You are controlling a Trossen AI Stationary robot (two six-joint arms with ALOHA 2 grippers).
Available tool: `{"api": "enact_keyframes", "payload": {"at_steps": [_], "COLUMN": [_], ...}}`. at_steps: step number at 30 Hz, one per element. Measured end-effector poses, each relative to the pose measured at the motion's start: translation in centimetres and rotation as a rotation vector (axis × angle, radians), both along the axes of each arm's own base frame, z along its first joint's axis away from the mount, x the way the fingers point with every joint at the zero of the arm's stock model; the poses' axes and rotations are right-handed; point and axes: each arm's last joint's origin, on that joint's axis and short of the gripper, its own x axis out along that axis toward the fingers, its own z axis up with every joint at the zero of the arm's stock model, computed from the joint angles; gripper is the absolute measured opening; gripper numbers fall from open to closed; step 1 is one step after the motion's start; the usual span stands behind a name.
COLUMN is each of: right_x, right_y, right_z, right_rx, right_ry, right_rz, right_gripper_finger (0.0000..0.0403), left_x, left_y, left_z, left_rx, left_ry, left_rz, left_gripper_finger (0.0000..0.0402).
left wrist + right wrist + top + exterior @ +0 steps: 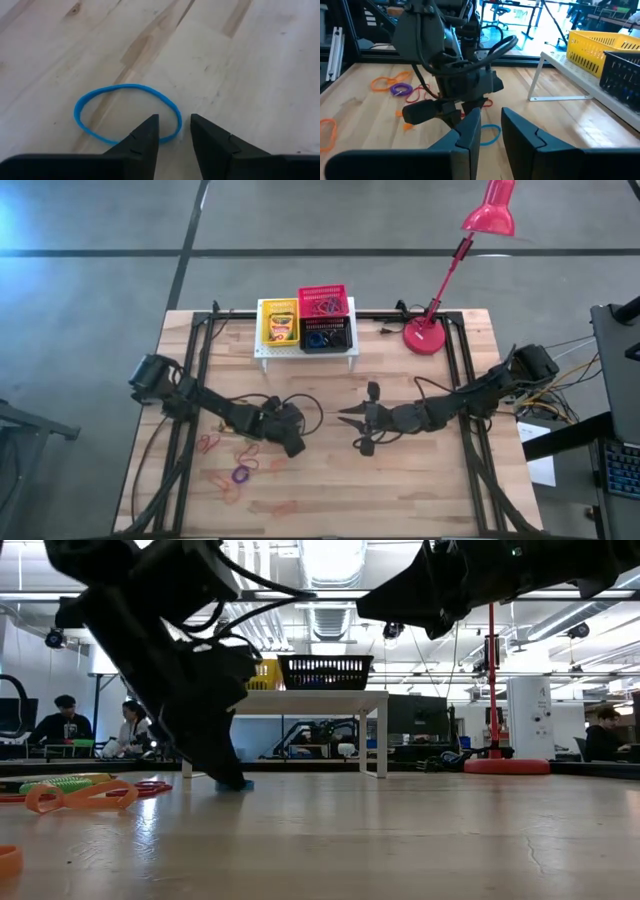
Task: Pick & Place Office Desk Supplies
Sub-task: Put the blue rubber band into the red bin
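No legible text, number, brand or sign is found in any of the four views. The crayon box (280, 326) lying in the yellow basket (264, 310) on the white stand (305, 352) carries printing on its yellow-and-green face in the high view (a darker band across the upper part), but the characters cannot be made out; it is possibly a brand name, nothing more can be said. The red basket (324, 292) and the black basket (328, 338) show no labels. The red desk lamp (488, 215) bears no visible marking. Room fixtures behind the table in the low view show no readable signage.
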Motion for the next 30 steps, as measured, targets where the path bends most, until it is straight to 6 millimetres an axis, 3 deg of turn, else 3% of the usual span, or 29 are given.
{"api": "enact_keyframes", "payload": {"at_steps": [9, 16, 20, 30], "right_x": [0.0, 0.0, 0.0, -0.1], "right_y": [0.0, 0.0, 0.0, -0.1], "right_z": [-0.1, -0.1, -0.1, -0.5], "right_rx": [0.021, 0.021, 0.024, 0.005], "right_ry": [0.003, 0.003, 0.003, 0.050], "right_rz": [-0.003, -0.004, -0.002, -0.002], "right_gripper_finger": [0.0068, 0.0068, 0.0074, 0.0098], "left_x": [-0.4, -0.3, -0.3, 0.7], "left_y": [0.1, 0.0, 0.0, -0.5], "left_z": [-0.6, -0.5, -0.2, 4.3], "left_rx": [-0.009, -0.021, -0.027, -0.054], "left_ry": [-0.038, -0.040, -0.047, -0.310], "left_rz": [-0.025, -0.058, -0.072, -0.194], "left_gripper_finger": [0.0110, 0.0016, 0.0007, 0.0003]}}
